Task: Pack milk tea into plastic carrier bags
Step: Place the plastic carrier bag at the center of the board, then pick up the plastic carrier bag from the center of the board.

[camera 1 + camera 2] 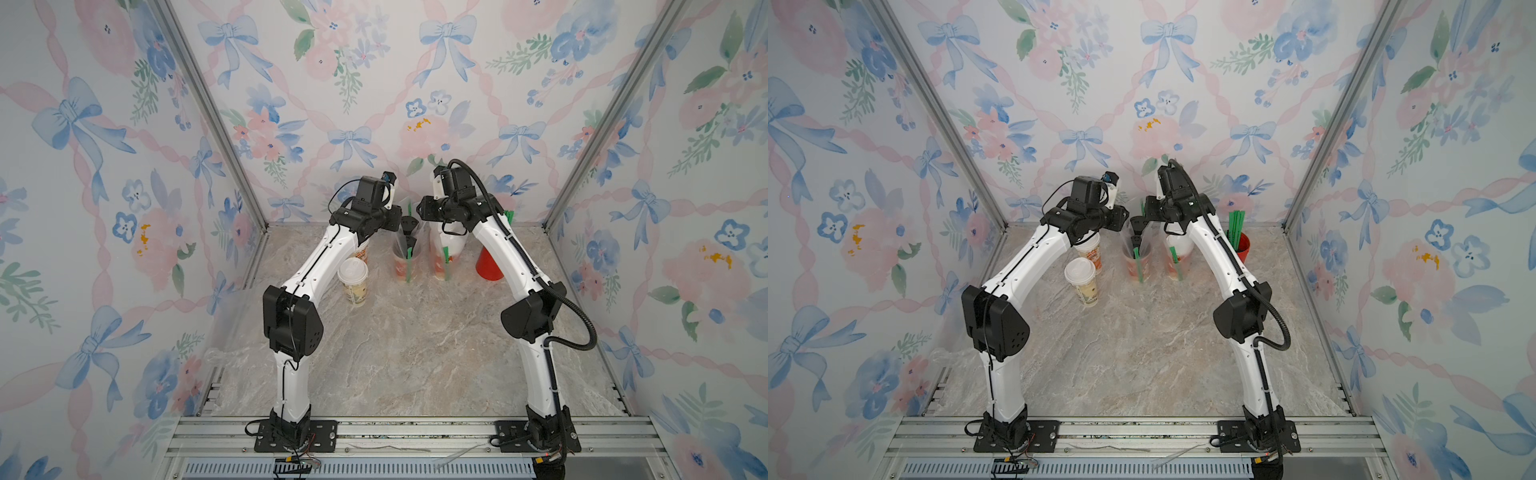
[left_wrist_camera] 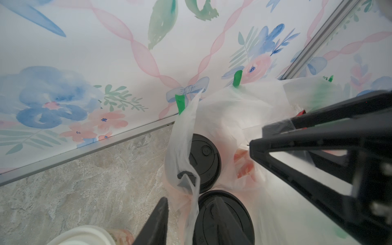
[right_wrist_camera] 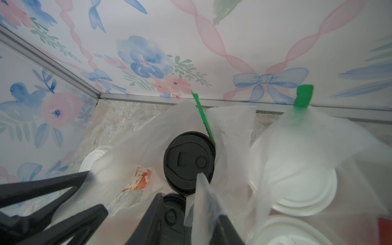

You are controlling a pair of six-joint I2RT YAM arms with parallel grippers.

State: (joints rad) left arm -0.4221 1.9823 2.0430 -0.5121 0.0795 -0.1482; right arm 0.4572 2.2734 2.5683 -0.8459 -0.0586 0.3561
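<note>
At the back of the table, a clear plastic carrier bag (image 1: 401, 253) holds two black-lidded milk tea cups (image 2: 203, 161) (image 3: 188, 161). Both arms meet above it. My left gripper (image 2: 191, 197) is open, with one loose handle strip (image 2: 192, 135) hanging between its fingers. My right gripper (image 3: 191, 220) is also open, the other handle (image 3: 203, 201) draped between its fingers. A second bag (image 1: 449, 249) beside it holds white-lidded cups (image 3: 297, 180). Two unbagged white-lidded cups stand to the left: a cream one (image 1: 352, 274) and a red-printed one (image 1: 361, 253), partly under my left arm.
A plain red cup (image 1: 490, 262) of green straws (image 1: 1235, 228) stands at the back right behind my right arm. Green strips run up both bags. The back wall is close behind the bags.
</note>
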